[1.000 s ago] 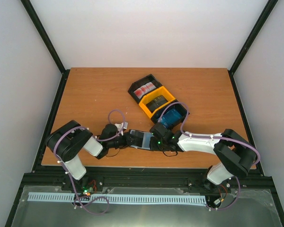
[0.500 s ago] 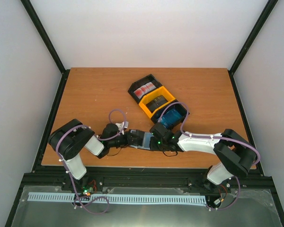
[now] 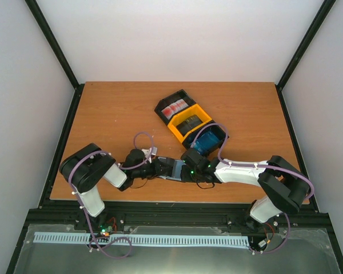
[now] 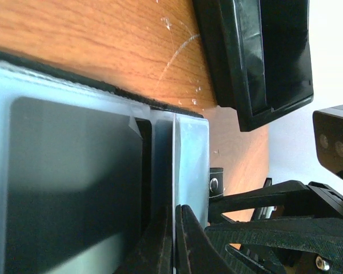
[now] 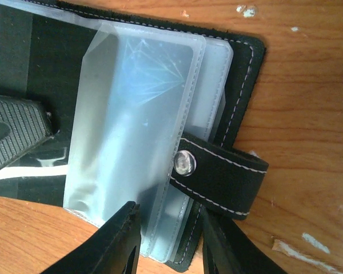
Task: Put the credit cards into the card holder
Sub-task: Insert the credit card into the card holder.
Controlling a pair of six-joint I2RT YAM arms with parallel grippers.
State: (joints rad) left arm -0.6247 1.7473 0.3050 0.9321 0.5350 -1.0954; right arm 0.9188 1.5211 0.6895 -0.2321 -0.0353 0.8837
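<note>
Pinching a clear pocket's edge, our left gripper (image 4: pixel 174 220) is clamped on the open card holder (image 3: pixel 172 169), which lies near the table's (image 3: pixel 114 114) front edge. Our right gripper (image 5: pixel 170 240) stands half-spread, straddling the pockets beside the clasp tab (image 5: pixel 223 177). Blue credit cards (image 3: pixel 207 140) sit in a black bin (image 3: pixel 224 136).

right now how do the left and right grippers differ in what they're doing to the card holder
The left gripper is shut, pinching a clear pocket leaf of the card holder. The right gripper has its jaws apart, straddling the pocket edge by the clasp tab. In the top view the left reaches in from the holder's left end and the right from its right end. Both sit low at the open holder.
</note>
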